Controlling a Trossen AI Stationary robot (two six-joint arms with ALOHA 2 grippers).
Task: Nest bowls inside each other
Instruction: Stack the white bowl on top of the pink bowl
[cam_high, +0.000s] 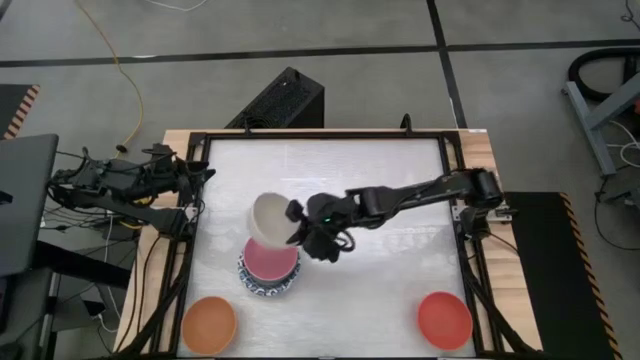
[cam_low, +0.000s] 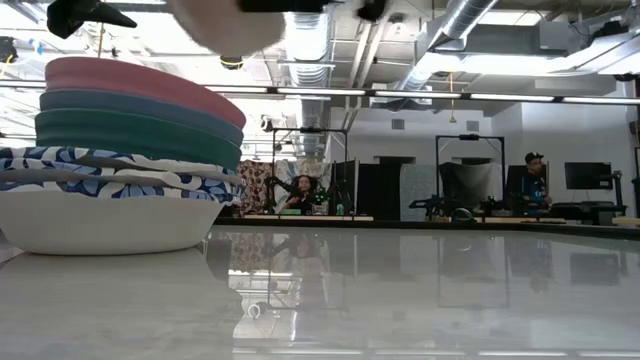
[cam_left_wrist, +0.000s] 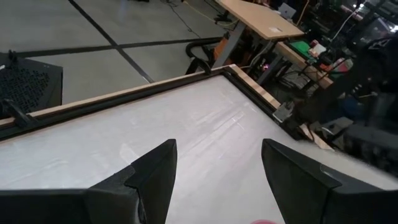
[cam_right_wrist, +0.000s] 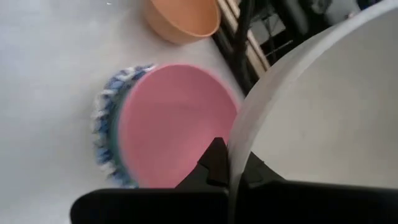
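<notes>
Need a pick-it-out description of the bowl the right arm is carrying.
Start at the stack of nested bowls near the table's front, topped by a pink bowl. Just above it, the right gripper has its jaws shut on the rim of a plain cream round bowl, the only bowl held off the table.

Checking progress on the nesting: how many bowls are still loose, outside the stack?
3: the cream bowl gripped by the right gripper above the stack, the orange bowl and red bowl on the table.

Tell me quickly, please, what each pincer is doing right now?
Left pincer: open, empty, at the table's left edge.
Right pincer: shut on the cream bowl's rim, above the pink-topped stack.
</notes>
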